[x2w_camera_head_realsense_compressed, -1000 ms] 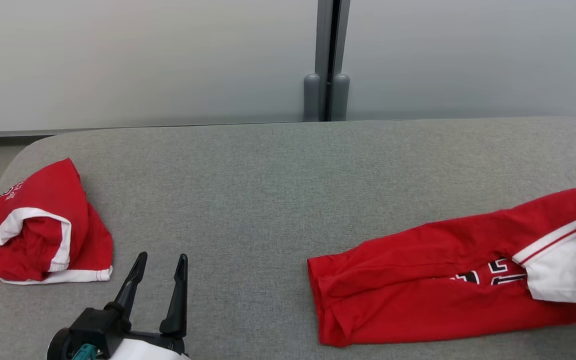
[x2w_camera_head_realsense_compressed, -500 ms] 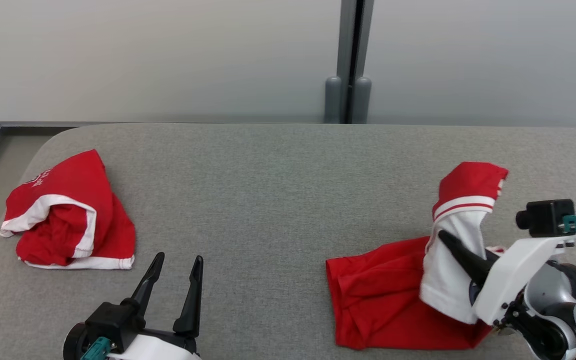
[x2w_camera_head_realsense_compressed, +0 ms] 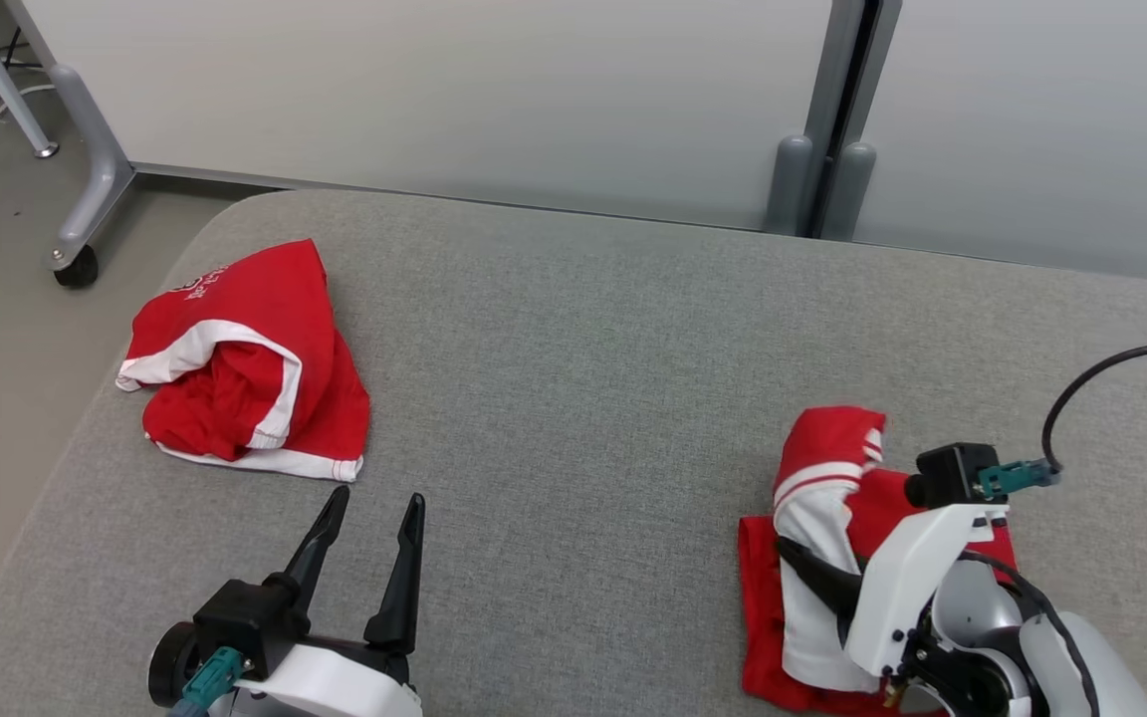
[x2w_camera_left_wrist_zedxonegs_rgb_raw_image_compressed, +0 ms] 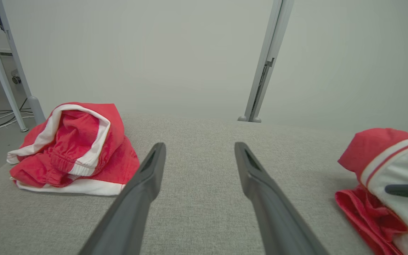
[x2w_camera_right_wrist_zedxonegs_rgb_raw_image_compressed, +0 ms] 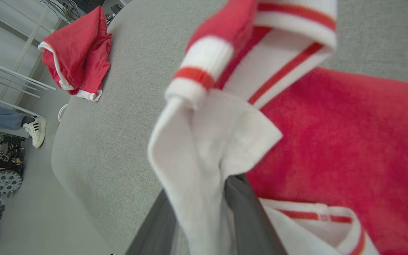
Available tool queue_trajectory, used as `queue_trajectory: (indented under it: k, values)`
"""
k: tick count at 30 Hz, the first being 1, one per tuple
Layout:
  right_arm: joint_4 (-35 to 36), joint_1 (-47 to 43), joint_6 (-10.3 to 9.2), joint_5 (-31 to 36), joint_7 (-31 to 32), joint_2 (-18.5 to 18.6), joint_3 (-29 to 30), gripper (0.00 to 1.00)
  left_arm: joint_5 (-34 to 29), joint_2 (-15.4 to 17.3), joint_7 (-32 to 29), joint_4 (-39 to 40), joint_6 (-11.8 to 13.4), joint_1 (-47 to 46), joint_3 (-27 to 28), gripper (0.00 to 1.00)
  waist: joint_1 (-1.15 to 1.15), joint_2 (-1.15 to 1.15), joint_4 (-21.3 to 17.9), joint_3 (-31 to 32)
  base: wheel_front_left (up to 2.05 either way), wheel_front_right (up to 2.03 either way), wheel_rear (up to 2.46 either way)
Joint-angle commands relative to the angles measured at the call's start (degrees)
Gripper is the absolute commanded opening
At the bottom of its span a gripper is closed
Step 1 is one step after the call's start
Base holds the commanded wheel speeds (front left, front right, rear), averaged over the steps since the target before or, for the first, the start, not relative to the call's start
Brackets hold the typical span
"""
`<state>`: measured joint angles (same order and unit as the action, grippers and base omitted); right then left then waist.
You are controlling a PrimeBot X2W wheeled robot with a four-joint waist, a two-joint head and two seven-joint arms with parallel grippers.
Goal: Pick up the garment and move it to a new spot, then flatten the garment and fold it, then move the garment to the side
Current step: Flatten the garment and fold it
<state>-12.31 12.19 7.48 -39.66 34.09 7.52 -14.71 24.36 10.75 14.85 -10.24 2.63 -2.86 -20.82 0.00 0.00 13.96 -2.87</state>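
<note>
White edge of the garment is pinched by the right gripper, doubled over its red body for folding, while the left gripper is held spread, empty.

The garment, stretched long across the bench a second ago, now sits bunched in a short heap, its red body doubled under and the white sleeve standing up. The right fingers have swung in from the far right edge, carrying the sleeve with them. The head camera has turned, shifting the whole view.
</note>
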Motion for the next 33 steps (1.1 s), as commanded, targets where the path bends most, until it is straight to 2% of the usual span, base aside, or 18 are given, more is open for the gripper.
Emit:
queue_trajectory:
  k: [1,5,8,13,21,25,29,33]
  values:
    - [-0.5,0.9,0.05,-0.3,-0.6,-0.3,-0.3,1.00,0.2,0.2,0.2,-0.2,-0.1,-1.0,0.3,1.00,0.00,0.00,0.0,0.0,0.00,0.00,0.00]
    - [-0.1,1.1,0.05,-1.3,-1.7,-0.4,-1.2,1.00,0.2,0.2,0.2,-0.6,-0.1,-0.7,0.5,1.00,0.00,0.00,-0.7,0.4,0.00,0.00,0.00]
    - [2.7,1.4,0.05,-3.0,-4.4,0.2,-1.8,1.00,0.2,0.3,0.3,-0.7,-0.2,-0.3,0.7,1.00,0.00,0.00,-1.9,1.0,0.00,0.00,0.00]
    - [8.4,-0.1,0.05,-5.7,-9.6,3.0,-0.8,1.00,0.2,0.3,0.3,-0.4,0.2,0.6,1.1,1.00,0.00,0.00,-4.3,1.9,0.00,0.00,0.00]
    - [13.5,-3.5,0.05,-5.3,-19.5,8.2,6.2,1.00,0.2,0.6,0.3,0.2,0.5,1.4,1.9,1.00,0.00,0.00,-7.1,2.6,0.00,0.00,0.00]
    - [11.3,-5.4,0.05,-2.0,-23.5,9.3,10.1,1.00,0.2,0.6,0.4,0.5,0.3,1.6,2.2,1.00,0.00,0.00,-7.5,2.6,0.00,0.00,0.00]
    - [7.3,-6.4,0.05,1.8,-25.0,8.2,11.7,1.00,0.1,0.6,0.4,0.7,0.2,1.7,2.1,1.00,0.00,0.00,-7.6,2.5,0.00,0.00,0.00]
    - [0.2,-5.1,0.04,4.0,-23.9,5.5,11.6,1.00,-0.2,0.5,0.4,0.6,-0.1,1.2,1.9,1.00,0.00,0.00,-6.9,2.3,0.00,0.00,0.00]
